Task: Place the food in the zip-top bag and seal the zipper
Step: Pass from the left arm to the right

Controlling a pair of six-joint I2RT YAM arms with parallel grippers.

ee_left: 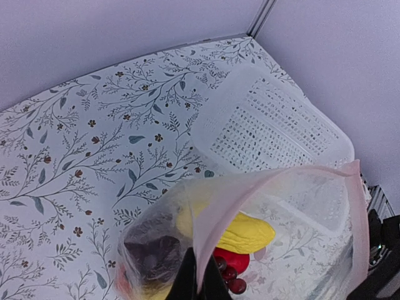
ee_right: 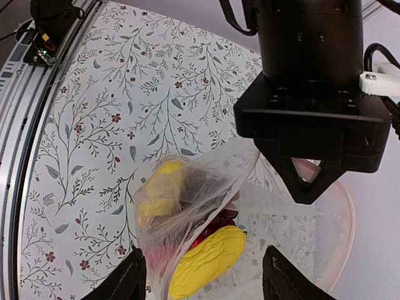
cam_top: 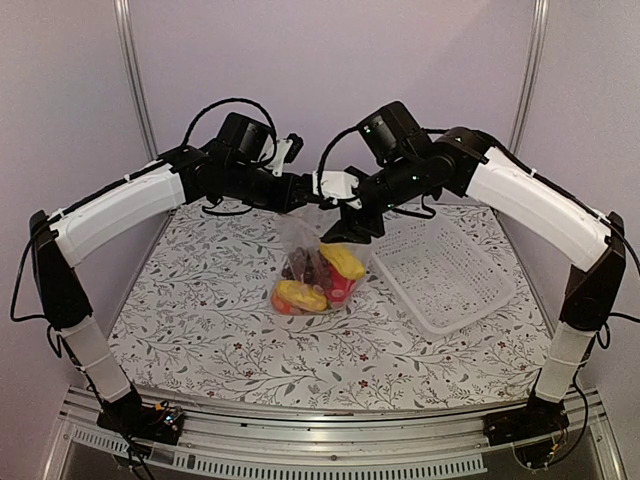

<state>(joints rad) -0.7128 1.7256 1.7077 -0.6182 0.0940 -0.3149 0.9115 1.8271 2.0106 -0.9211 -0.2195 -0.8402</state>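
Hanging bag: the zip-top bag [cam_top: 312, 262] is held up by its mouth between the two arms, over the middle of the worktop [cam_top: 200, 310]. Its lower end is down at the floral cloth, and whether it rests there I cannot tell.
Left gripper: the left gripper [ee_left: 199, 280] has its jaws clenched on the zipper [ee_left: 275, 187], pinching the pale pink strip at one end of the mouth.
Right gripper: the right gripper [ee_right: 205, 269] has its jaws released and spread, one finger on each side of the bag, just below the left gripper. Whether either finger touches the plastic I cannot tell.
Zipper: unsealed. From the pinch the strip runs up in an arc and bends down on the far side, with the mouth gaping.
Food: inside the bag, bunched at its lower end. A yellow piece [cam_top: 343, 260] sits uppermost and a second yellow piece [cam_top: 300, 295] lies low. A red piece [cam_top: 340, 290] is between them, dark grapes [cam_top: 308, 268] are near the middle, and an orange piece [cam_top: 280, 302] is at the bottom left corner.
Basket: the white lattice basket [cam_top: 450, 275] lies on the worktop just beside the bag, on its right.
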